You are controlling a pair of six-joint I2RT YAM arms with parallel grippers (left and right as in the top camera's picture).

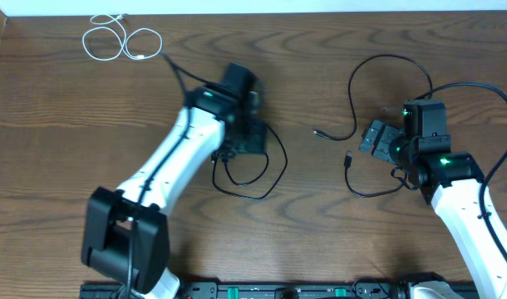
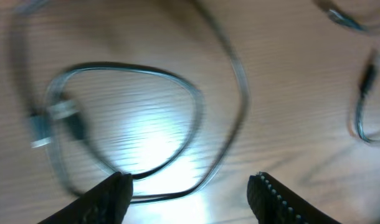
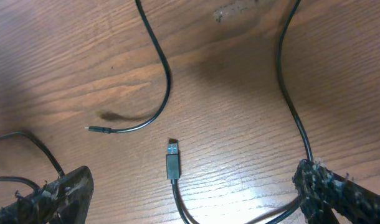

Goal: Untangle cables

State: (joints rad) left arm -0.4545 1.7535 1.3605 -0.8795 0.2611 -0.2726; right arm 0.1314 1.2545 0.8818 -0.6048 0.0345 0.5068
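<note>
A black cable (image 1: pixel 266 184) lies in a loose loop on the wooden table under my left gripper (image 1: pixel 247 137). The left wrist view is blurred. It shows that looped cable (image 2: pixel 196 106) on the wood, with my left gripper (image 2: pixel 190 193) open and one strand passing by its left finger (image 2: pixel 109 194). A second black cable (image 1: pixel 378 60) curves at the right, with its USB plug (image 3: pixel 172 160) on the table below my wide-open right gripper (image 3: pixel 196 199). A thin cable end (image 3: pixel 99 129) lies beyond it. The white cable (image 1: pixel 112 37) is coiled alone at the far left.
The thick black leads of the right arm (image 1: pixel 494 108) arc over the table's right side. The table's far edge (image 1: pixel 253 10) meets a white wall. A black rail (image 1: pixel 262 291) runs along the front edge.
</note>
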